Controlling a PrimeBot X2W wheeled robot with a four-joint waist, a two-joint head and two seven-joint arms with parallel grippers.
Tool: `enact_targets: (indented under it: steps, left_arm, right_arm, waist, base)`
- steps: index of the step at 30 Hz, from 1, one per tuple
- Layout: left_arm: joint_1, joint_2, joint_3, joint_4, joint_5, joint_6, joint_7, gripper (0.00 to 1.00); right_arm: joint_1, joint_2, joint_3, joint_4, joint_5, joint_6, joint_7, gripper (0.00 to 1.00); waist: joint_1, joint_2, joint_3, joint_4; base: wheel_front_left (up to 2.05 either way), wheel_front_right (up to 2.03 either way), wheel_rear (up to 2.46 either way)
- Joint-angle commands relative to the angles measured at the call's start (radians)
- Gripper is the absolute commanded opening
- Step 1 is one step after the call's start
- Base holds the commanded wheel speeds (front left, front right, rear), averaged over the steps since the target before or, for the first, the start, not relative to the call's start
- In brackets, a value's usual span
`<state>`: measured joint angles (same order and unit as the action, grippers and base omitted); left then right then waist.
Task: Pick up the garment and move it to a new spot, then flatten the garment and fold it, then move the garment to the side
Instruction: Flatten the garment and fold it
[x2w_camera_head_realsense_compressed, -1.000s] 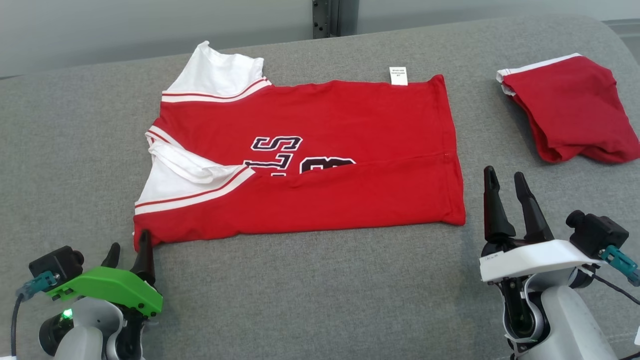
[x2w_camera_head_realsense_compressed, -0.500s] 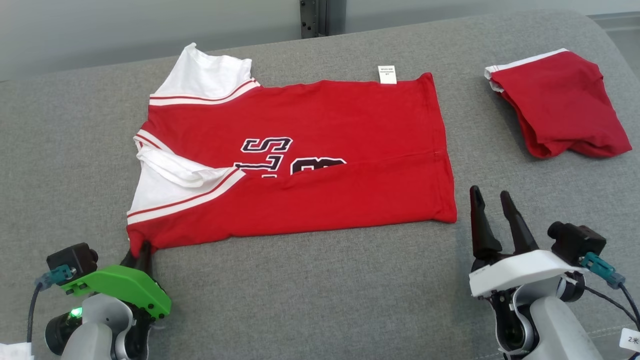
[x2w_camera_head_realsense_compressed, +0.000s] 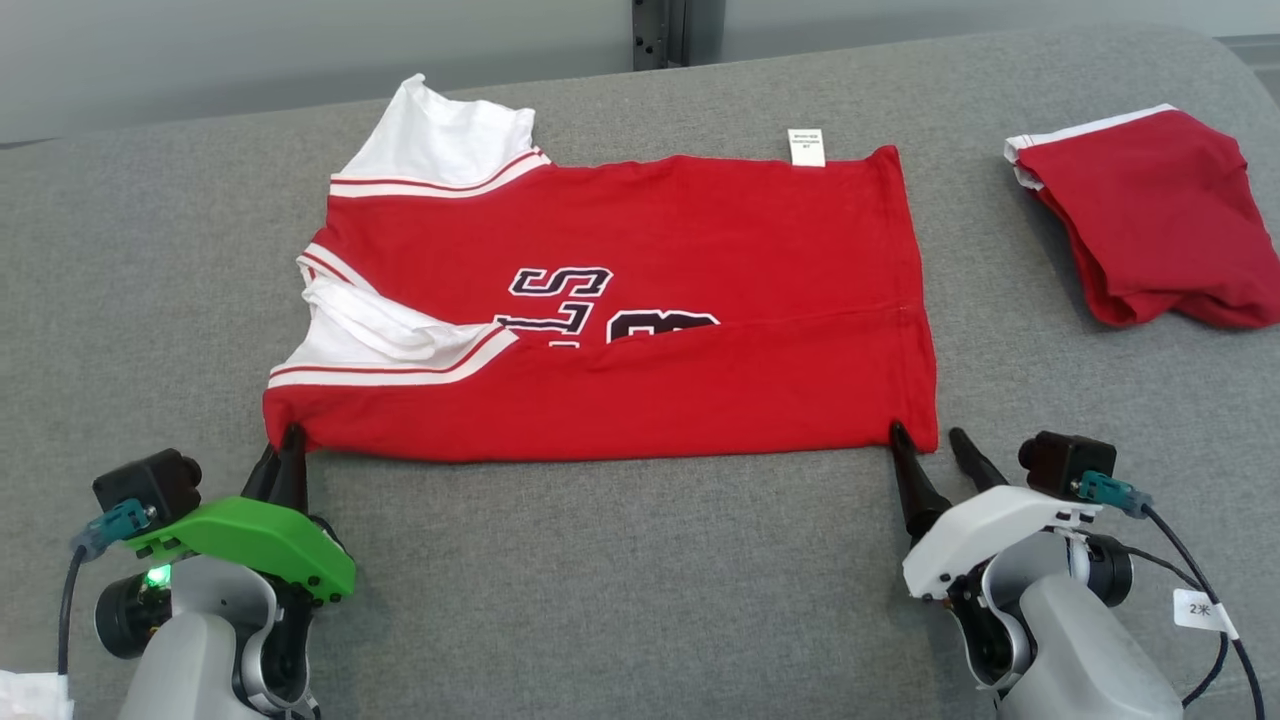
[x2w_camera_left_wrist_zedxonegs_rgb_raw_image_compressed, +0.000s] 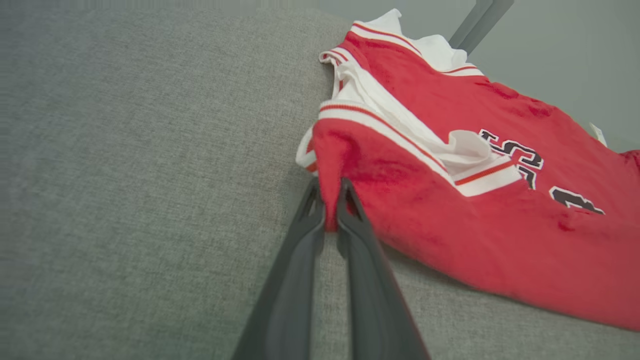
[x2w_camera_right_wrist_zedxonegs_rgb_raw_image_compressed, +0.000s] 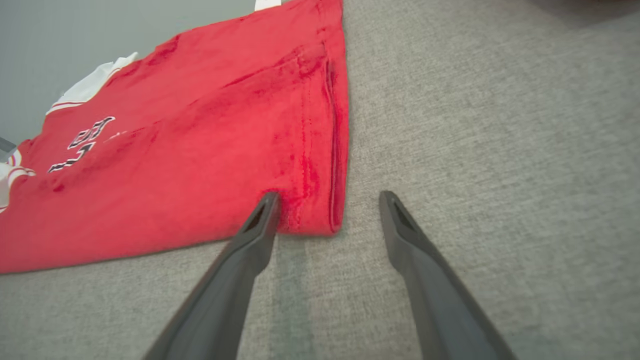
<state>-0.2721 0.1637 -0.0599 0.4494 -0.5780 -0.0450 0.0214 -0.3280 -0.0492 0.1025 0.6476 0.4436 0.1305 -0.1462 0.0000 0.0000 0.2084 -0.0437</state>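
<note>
Two grippers sit low in the head view, fingers pointing up the frame at the near edge of the red jersey (x2w_camera_head_realsense_compressed: 700, 230). The jersey lies spread across the middle of the grey upholstered surface (x2w_camera_head_realsense_compressed: 600, 580), white sleeves at the left and its near half folded up over the black lettering.

The left gripper (x2w_camera_head_realsense_compressed: 285, 445), under a green housing, is pinched tight on the jersey's lower-left corner. In the left wrist view a tuck of red cloth stands between its closed fingers (x2w_camera_left_wrist_zedxonegs_rgb_raw_image_compressed: 312, 220).

The right gripper (x2w_camera_head_realsense_compressed: 928, 435), under a white housing, is spread wide at the lower-right corner. In the right wrist view, the finger at frame left touches the hem and the other stands over bare upholstery just beside it.

At the upper right of the head view lies a second red garment (x2w_camera_head_realsense_compressed: 1150, 220), folded.
</note>
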Motion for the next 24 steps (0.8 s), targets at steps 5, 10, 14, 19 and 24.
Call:
enact_targets:
  steps: [5,10,14,19,24]
  left_arm:
    - [0.007,-0.001,0.002,-0.044,0.001,-0.003,-0.018,0.00]
    - [0.028,0.002,0.003,-0.094,-0.005,-0.001,-0.031,0.00]
    - [0.064,-0.001,0.011,-0.158,-0.015,0.009,-0.043,0.00]
    - [0.156,-0.004,0.025,-0.275,-0.022,0.031,-0.038,0.00]
    - [0.302,-0.005,0.020,-0.427,-0.027,0.060,-0.007,0.00]
  right_arm:
    - [-0.060,-0.001,0.047,0.113,0.045,0.000,-0.004,0.50]
    - [-0.096,0.000,0.088,0.162,0.084,0.000,-0.030,0.00]
    - [-0.094,-0.002,0.070,0.140,0.105,0.000,-0.062,0.00]
    - [-0.030,-0.021,0.046,0.043,0.128,0.000,-0.039,0.00]
    - [0.077,-0.067,0.029,-0.123,0.150,0.000,0.033,0.00]
  waist:
    - [0.0000,0.0000,0.004,0.018]
    - [0.0000,0.0000,0.002,0.025]
    - [0.0000,0.0000,-0.008,0.026]
    - [0.0000,0.0000,-0.023,0.022]
    - [0.0000,0.0000,-0.033,0.014]
  base:
    - [0.00,0.00,0.00]
    - [0.00,0.00,0.00]
    - [0.00,0.00,0.00]
    - [0.00,0.00,0.00]
    - [0.00,0.00,0.00]
